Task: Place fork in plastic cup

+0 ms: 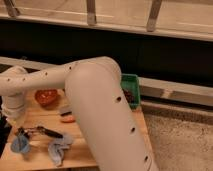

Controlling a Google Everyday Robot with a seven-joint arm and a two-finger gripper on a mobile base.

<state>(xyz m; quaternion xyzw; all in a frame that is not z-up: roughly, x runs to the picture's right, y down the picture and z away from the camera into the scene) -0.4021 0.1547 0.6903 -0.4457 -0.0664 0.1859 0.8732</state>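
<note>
The light-blue plastic cup (20,145) stands at the front left of the wooden table (85,150). A slim silvery piece (29,131) lies just behind the cup, at the end of a black-handled utensil (51,133); I cannot tell whether it is the fork. My gripper (7,128) shows as a dark shape at the left edge, below the white wrist and just up-left of the cup. My big white arm (100,110) hides much of the table.
An orange bowl (47,96) sits at the back left. A green bin (131,90) stands behind the arm on the right. A blue cloth (59,148) lies at the front. A small orange-red item (67,119) lies mid-table. A speckled floor lies to the right.
</note>
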